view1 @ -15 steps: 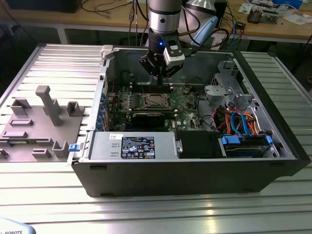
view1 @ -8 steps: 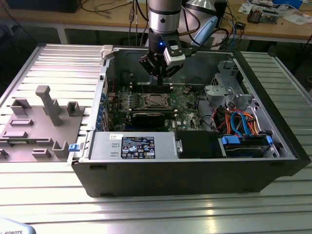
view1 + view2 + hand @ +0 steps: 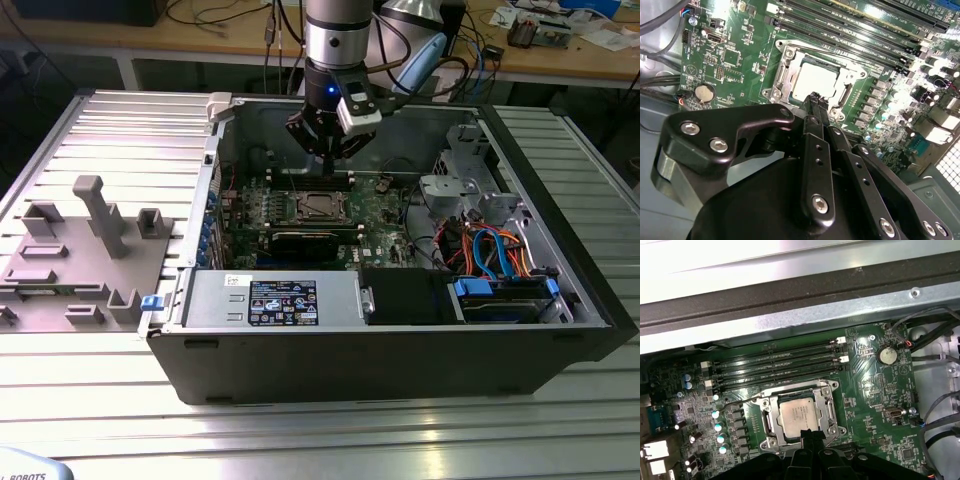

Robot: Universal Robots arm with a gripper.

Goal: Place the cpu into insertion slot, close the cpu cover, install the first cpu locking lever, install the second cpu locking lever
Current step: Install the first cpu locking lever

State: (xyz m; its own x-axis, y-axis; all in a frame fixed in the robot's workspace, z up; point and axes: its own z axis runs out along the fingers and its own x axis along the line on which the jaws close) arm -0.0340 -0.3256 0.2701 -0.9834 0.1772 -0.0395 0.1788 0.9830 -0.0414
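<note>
Gripper [image 3: 815, 97] is hovering just above the near edge of the socket [image 3: 799, 416], fingers pinched together, holding nothing. The chip [image 3: 799, 414] is already sitting in the socket, silvery top facing up, and the cover frame [image 3: 826, 390] is lying flat around it. A thin wire lever [image 3: 737, 399] is sticking out beside the memory slots [image 3: 780, 362], apparently not latched. Risk: fingertips are sitting close to the chip edge, so any sideways drift could be scraping the frame or missing the lever.

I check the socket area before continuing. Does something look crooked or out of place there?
Nothing stands out. The cpu lies flat and square in the insertion slot, the cpu cover frames it evenly, and the gripper hovers at its edge.
</note>
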